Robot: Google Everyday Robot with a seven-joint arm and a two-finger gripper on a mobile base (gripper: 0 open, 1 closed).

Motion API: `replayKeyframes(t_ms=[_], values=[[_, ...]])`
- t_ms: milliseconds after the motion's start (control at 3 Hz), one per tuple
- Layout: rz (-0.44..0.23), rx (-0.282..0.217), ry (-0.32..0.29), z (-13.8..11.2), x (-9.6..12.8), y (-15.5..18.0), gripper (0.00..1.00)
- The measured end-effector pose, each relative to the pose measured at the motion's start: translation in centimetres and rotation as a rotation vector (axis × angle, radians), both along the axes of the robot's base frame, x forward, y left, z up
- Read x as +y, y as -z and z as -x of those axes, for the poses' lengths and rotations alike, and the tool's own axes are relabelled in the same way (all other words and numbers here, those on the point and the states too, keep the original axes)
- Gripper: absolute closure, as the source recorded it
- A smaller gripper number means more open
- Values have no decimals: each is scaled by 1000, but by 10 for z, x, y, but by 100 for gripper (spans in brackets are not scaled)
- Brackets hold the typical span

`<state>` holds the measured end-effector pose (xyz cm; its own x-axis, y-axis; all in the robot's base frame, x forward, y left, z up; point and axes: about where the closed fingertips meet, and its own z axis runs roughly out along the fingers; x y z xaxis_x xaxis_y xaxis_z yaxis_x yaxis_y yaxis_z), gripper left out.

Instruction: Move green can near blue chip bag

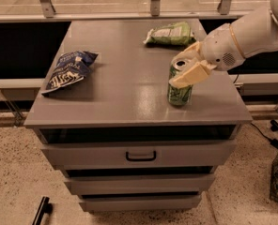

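The green can (179,93) stands upright on the right front part of the grey cabinet top (125,83). My gripper (177,72) comes in from the right on a white arm and its cream fingers (191,74) are closed around the can's upper part, one in front and one behind. The silver top shows between them. The blue chip bag (68,71), dark blue with white lettering, lies wrinkled at the left edge of the top, well to the left of the can.
A light green and white chip bag (169,33) lies at the back right, just behind the gripper. The cabinet has drawers with a dark handle (140,156) below. A railing runs behind, with dark gaps on both sides. Cables lie on the floor at right.
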<state>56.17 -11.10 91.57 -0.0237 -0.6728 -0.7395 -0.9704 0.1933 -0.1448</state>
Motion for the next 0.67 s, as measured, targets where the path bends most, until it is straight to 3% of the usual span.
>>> replayKeyframes(t_ms=[667], values=[[-26,-16,-62,-48,46,-30,100]])
